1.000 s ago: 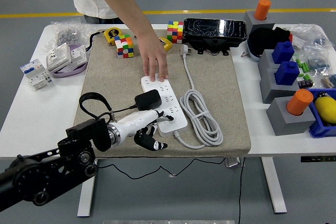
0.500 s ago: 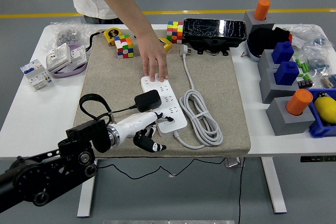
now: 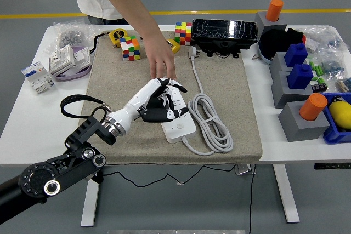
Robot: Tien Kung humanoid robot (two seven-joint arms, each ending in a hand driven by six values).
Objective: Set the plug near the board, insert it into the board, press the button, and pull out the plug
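I see the left robot hand point(image 3: 162, 98) clamped on the black plug point(image 3: 155, 114), directly over the white board point(image 3: 176, 123). The board's long axis runs far-left to near-right across the bench point(image 3: 22, 135) mat. A person's hand point(image 3: 162, 64) steadies its far end. Prongs and sockets are hidden under my fingers.

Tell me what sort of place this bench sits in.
Probably a robotics lab or test hall: yellow floor line, white table cluttered with multicoloured puzzle cubes, and a white power strip on a beige mat.
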